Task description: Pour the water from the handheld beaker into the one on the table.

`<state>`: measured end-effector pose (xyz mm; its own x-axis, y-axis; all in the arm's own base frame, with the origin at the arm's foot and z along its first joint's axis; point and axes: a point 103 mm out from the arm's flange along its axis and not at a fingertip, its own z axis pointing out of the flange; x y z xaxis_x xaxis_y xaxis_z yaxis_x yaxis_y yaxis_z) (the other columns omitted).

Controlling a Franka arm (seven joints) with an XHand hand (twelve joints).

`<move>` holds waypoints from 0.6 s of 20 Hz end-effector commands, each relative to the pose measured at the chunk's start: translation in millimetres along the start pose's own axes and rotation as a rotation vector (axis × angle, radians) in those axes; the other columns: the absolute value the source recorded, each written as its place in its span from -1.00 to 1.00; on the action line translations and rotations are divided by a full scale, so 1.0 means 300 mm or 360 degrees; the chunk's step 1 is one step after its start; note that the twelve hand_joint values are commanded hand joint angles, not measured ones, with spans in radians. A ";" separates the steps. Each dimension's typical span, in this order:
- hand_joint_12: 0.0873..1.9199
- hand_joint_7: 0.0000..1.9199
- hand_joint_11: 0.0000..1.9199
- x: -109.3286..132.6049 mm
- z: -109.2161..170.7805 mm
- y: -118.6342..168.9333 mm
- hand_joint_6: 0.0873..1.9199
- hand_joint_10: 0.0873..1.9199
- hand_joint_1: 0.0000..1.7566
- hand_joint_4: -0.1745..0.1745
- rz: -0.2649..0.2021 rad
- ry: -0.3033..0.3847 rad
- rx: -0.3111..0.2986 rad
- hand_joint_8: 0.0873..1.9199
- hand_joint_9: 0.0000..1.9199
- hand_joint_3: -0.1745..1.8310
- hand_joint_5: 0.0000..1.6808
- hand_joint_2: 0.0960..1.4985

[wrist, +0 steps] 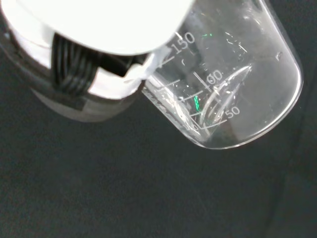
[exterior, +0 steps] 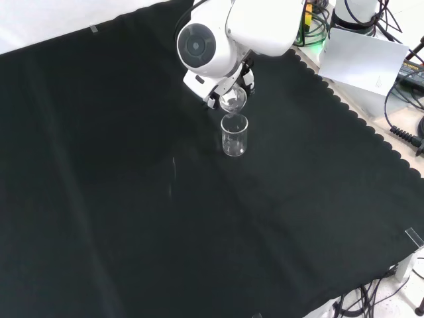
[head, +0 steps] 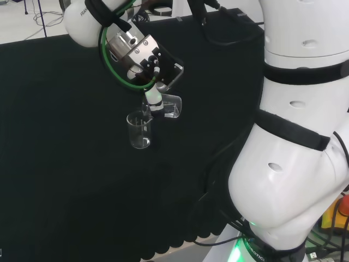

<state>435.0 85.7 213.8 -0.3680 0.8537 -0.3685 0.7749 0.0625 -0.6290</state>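
We see the hand (head: 156, 103) at upper centre of the head view, fingers (wrist: 94, 82) curled round a tilted clear beaker (head: 170, 106), its mouth just above the upright beaker (head: 139, 130) on the black counter (head: 65, 164); front view puts the standing beaker at centre top

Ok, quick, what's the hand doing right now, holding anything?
Hand: shut on the handheld beaker, which is tipped over the beaker on the table.
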 end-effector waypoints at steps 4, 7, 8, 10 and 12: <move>-0.14 0.19 0.24 0.030 -0.027 -0.004 0.15 -0.02 0.47 -1.00 0.0041 -0.0061 0.0049 0.14 0.56 0.18 0.29 -0.34; -0.14 0.19 0.24 0.042 -0.041 -0.006 0.16 -0.01 0.47 -1.00 0.0052 -0.0082 0.0073 0.14 0.56 0.18 0.29 -0.34; -0.14 0.19 0.24 0.045 -0.043 -0.006 0.16 -0.01 0.47 -1.00 0.0054 -0.0091 0.0082 0.14 0.57 0.18 0.29 -0.34; -0.14 0.19 0.24 0.049 -0.047 -0.006 0.16 -0.01 0.47 -1.00 0.0074 -0.0115 0.0104 0.14 0.57 0.19 0.29 -0.34; -0.14 0.19 0.24 0.053 -0.053 -0.007 0.16 -0.01 0.47 -1.00 0.0092 -0.0117 0.0126 0.14 0.57 0.19 0.29 -0.34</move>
<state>435.9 103.1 219.2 -0.3700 0.8258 -0.4257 0.7611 0.0066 -0.6486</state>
